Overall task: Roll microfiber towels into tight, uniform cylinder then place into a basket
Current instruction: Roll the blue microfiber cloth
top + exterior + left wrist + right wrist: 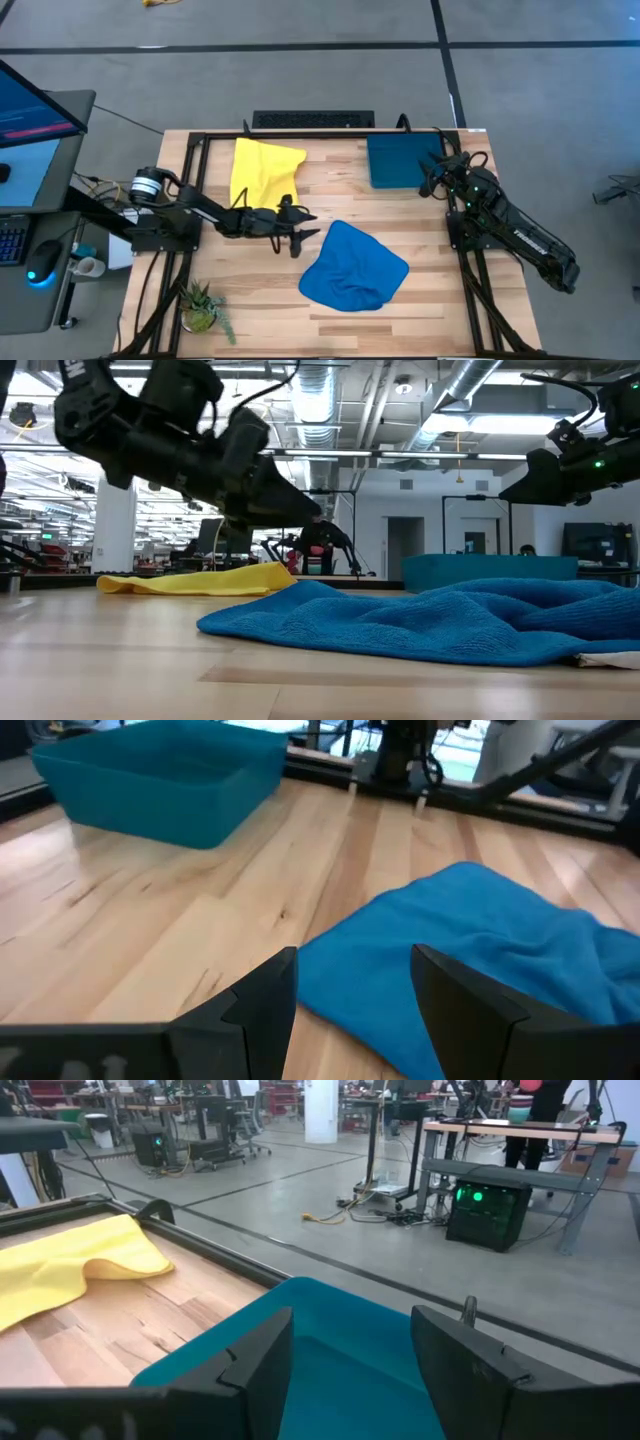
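The left gripper [303,237], fingers spread and empty, is being held beside the crumpled bright blue microfiber towel [354,268].

High view looks straight down on the table [330,215]; low view sits level with it — both share the blue towel [352,268].
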You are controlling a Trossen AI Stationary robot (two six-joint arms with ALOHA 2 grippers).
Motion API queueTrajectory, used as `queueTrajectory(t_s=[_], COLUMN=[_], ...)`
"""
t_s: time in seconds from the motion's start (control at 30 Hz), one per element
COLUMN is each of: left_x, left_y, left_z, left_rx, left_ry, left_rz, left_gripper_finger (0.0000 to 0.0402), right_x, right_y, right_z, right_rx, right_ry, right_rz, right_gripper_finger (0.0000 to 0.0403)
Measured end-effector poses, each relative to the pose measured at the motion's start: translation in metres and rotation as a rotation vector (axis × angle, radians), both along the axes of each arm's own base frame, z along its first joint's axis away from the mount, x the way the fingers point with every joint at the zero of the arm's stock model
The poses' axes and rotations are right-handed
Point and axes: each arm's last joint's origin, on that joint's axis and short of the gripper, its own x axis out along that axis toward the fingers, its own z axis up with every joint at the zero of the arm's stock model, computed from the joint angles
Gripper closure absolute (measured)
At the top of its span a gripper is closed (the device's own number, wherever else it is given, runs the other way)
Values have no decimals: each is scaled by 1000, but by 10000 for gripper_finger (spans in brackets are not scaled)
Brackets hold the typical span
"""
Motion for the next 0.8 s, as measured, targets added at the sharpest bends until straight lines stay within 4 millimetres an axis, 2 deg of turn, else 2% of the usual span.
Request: queueTrajectory(t_s=[0.4,0.8], left_x=[7,38], left_y=[2,10], left_z=[-1,21], left_rx=[-31,47], left_ry=[19,108], left_rz=[45,43], left_gripper_finger=[214,214], right_x=[0,0], right_y=[0,0], right_z=[0,0], right_rx=[0,0], right_ry=[0,0], right_rz=[0,0], right_gripper_finger=[178,178])
